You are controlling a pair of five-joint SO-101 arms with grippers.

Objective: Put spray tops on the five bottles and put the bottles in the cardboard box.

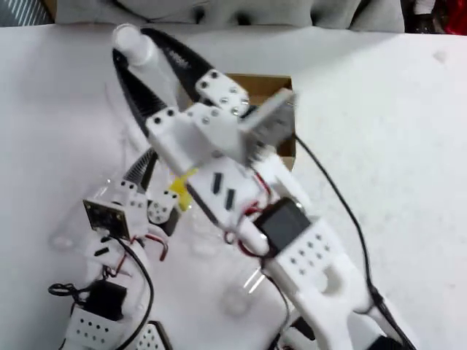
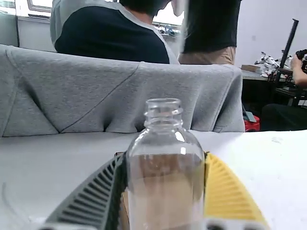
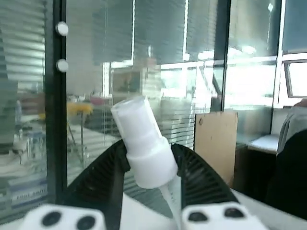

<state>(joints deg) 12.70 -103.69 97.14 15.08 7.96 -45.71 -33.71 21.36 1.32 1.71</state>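
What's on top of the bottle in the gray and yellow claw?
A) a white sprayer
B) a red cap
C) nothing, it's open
C: the bottle in the left gripper has a bare open neck; the spray top sits in the right gripper.

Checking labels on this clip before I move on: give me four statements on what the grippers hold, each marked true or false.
The right gripper holds a white spray top. True.
The bottle in the left gripper wears a spray top. False: its neck is bare.
The left gripper's fingers are both black. False: one is yellow.
The held bottle is clear. True.
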